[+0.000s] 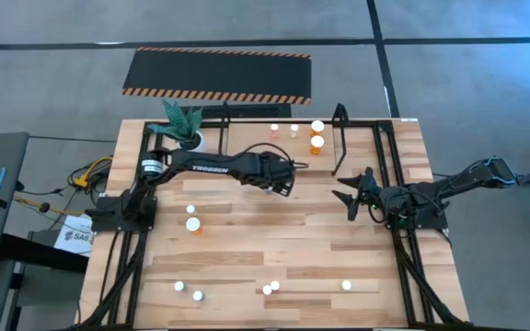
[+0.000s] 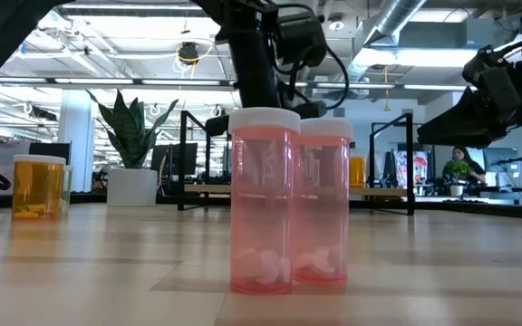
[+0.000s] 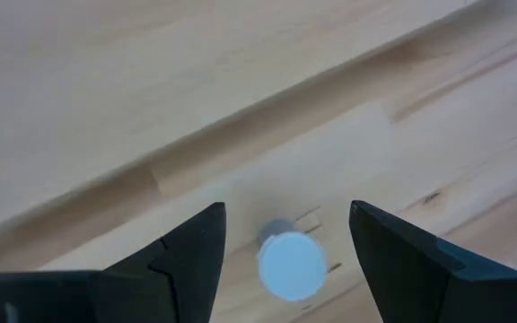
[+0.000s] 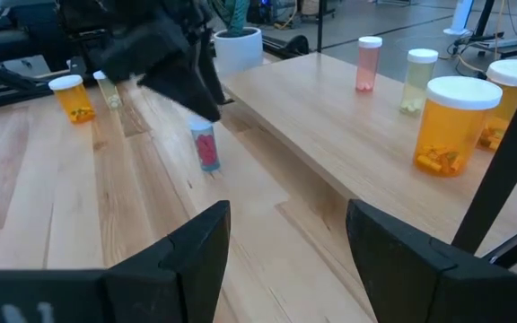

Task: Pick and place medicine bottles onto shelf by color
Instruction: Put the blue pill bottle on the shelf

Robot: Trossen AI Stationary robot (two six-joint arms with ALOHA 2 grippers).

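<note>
We see the left gripper [image 1: 286, 178] hanging over the middle of the wooden table [image 1: 274, 239], just in front of the raised shelf board. Its fingers [image 3: 191, 260] stand apart, holding nothing. Between them, from the wrist, a white-capped bottle [image 3: 292, 265] stands upright on the table below; the right wrist view shows this same bluish bottle [image 4: 205, 146] directly under the dark gripper, its body clear of the fingers.

The right gripper [image 1: 351, 198] waits at the right side of the table, its fingers [image 4: 191, 256] apart and empty.

On the shelf [image 1: 339, 138], we find four bottles: a pink one [image 4: 368, 63], a pale greenish one [image 4: 418, 79] and two larger orange ones [image 4: 453, 121] side by side.

Other bottles remain on the table: an orange one and a smaller pale one at the left, and several small white-capped ones along the near edge, including two pink bottles [image 2: 263, 213] touching.
</note>
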